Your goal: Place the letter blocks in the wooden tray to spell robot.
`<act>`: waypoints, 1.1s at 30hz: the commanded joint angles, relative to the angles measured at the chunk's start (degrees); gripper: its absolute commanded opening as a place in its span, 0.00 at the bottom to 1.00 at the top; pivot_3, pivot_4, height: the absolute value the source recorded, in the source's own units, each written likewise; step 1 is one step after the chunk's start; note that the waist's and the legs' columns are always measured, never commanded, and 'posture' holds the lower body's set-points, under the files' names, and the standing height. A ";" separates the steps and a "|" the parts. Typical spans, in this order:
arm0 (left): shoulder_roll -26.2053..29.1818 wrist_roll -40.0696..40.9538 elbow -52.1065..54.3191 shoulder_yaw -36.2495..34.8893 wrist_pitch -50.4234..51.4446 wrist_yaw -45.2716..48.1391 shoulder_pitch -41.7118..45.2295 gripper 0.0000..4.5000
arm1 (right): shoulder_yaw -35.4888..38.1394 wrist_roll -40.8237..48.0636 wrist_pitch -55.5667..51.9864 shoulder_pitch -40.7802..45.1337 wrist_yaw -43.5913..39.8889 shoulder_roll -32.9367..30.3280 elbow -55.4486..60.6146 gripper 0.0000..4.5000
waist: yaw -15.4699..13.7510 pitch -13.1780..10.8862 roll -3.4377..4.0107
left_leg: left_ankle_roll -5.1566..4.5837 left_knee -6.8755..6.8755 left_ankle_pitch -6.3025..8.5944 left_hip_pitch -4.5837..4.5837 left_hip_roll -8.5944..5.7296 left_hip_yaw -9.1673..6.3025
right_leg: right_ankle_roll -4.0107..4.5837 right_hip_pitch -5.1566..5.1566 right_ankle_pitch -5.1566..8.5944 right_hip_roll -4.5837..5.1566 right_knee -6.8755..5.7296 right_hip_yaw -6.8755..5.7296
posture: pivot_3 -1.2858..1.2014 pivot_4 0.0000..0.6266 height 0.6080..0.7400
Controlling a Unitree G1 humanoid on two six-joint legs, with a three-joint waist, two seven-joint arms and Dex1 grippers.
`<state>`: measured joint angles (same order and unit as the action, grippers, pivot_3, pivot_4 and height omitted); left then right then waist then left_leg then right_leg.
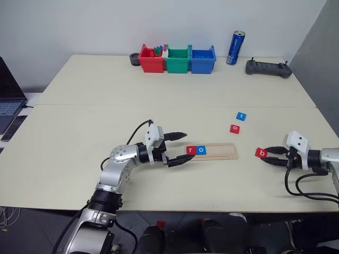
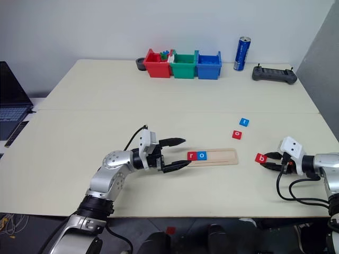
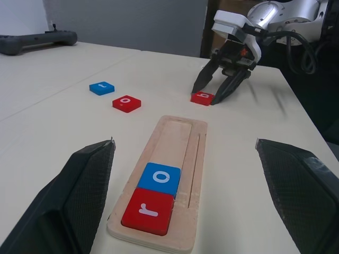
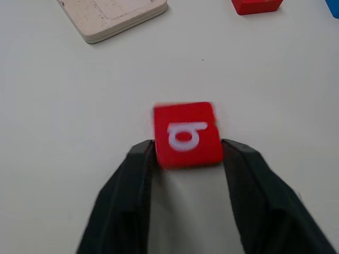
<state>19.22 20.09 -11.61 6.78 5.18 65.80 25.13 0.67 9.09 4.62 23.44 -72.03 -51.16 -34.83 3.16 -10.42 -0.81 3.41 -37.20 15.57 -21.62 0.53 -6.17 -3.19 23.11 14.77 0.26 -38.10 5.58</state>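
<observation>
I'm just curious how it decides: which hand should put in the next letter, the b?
The right hand: its fingers already sit either side of the red b. The left hand is open at the tray's filled end, away from the b.

A pale table (image 1: 106, 106) is carrying the wooden tray (image 1: 220, 151) near its front edge — a red o block (image 1: 234, 128) and blue t block (image 1: 241, 115) lying loose beside it, a red b block between the right hand's fingers — while three plastic bins (image 1: 177, 59), a blue can (image 1: 235, 47) and a dark controller (image 1: 268, 67) are sitting along the back.
</observation>
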 commanded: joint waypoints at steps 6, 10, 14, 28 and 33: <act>0.83 0.45 1.37 -0.78 -0.54 -0.03 0.43 1.00 | 0.65 4.48 -10.32 -4.18 2.45 2.58 21.68 0.33 | 0.27 0.01 0.02 | 0.00 0.03 0.00 -0.01 0.03 -0.02 | 0.00 0.04 0.00 -0.04 -0.05 0.01 | 0.52 0.24 1.00; 1.22 0.63 2.50 -0.79 -0.16 -0.22 -0.43 1.00 | -1.96 6.64 -19.35 -2.62 5.80 7.34 33.59 0.33 | 0.26 0.00 0.02 | 0.00 0.01 0.00 0.00 0.03 -0.05 | 0.00 0.05 0.00 -0.04 -0.09 -0.01 | 0.52 0.24 1.00; 1.28 0.62 2.75 -0.85 -0.06 -0.39 -0.53 1.00 | -5.12 6.10 -23.46 0.67 8.29 11.62 36.37 0.33 | 0.01 0.00 0.02 | 0.01 0.00 0.00 -0.03 0.02 -0.07 | 0.00 0.06 0.00 -0.04 -0.06 -0.03 | 0.52 0.24 1.00; 1.22 0.31 3.95 -0.65 -0.48 -0.84 -1.86 1.00 | -10.78 0.09 -12.82 7.39 5.25 14.44 21.63 0.33 | -0.16 0.00 0.01 | 0.00 0.02 0.00 -0.09 0.00 -0.08 | 0.01 0.10 0.00 0.01 -0.02 -0.07 | 0.52 0.24 1.00; 1.23 0.37 3.98 -0.73 -0.39 -1.19 -1.55 1.00 | -11.36 -1.44 -10.04 8.75 3.56 14.41 18.81 0.33 | -0.03 0.00 0.01 | 0.00 0.02 0.00 -0.08 0.01 -0.09 | 0.01 0.10 0.00 0.00 -0.02 -0.08 | 0.52 0.24 1.00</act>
<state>20.29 20.09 -9.62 6.43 5.53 64.58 23.06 -10.63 7.80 -6.98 30.85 -67.58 -36.27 -16.30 3.13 -10.42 -0.80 3.42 -37.18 15.57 -21.71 0.54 -6.26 -3.18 23.21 14.76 0.26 -38.13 5.50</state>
